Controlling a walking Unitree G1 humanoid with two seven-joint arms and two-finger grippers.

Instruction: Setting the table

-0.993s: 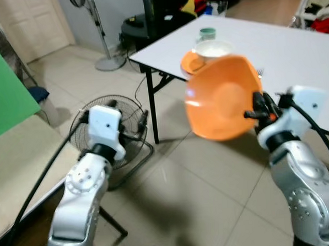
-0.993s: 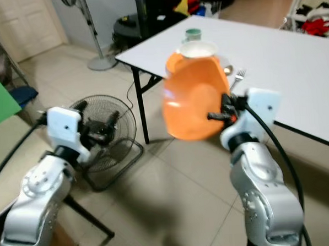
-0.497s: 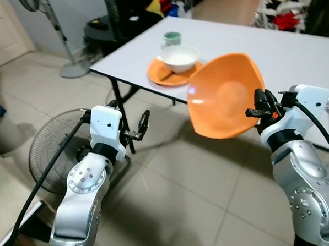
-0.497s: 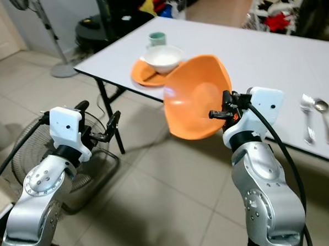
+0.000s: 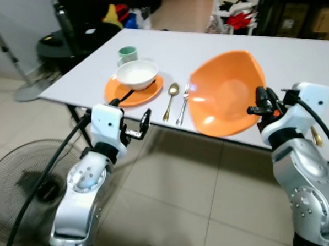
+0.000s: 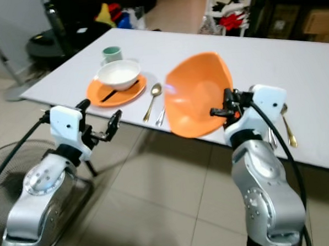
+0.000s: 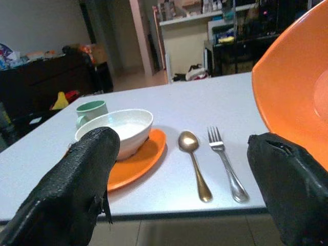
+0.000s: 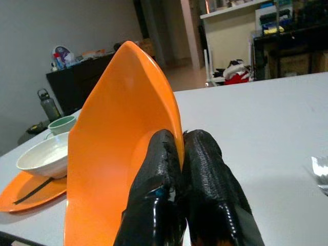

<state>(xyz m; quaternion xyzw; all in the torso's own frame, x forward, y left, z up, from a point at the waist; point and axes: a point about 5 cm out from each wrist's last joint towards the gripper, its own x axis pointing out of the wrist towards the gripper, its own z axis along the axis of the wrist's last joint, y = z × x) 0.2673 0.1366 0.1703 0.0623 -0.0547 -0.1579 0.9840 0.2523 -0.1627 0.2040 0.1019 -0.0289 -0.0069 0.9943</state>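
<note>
Orange plate (image 5: 224, 92) held on edge above the near side of the white surface (image 5: 293, 55), rim pinched between the closed fingers (image 8: 169, 169) of the right gripper (image 5: 261, 102). Not yet laid down. Just beside it, already set: fork (image 5: 182, 103) and spoon (image 5: 170, 99), then a white bowl (image 5: 136, 74) on a second orange plate (image 5: 116, 94) with a green cup (image 5: 127, 52) behind. More cutlery (image 6: 287, 128) beyond the right arm. Left gripper (image 5: 135, 124) empty, fingers spread, above the surface's height, at its near edge. Roughly one place done, apparently; another just begun.
</note>
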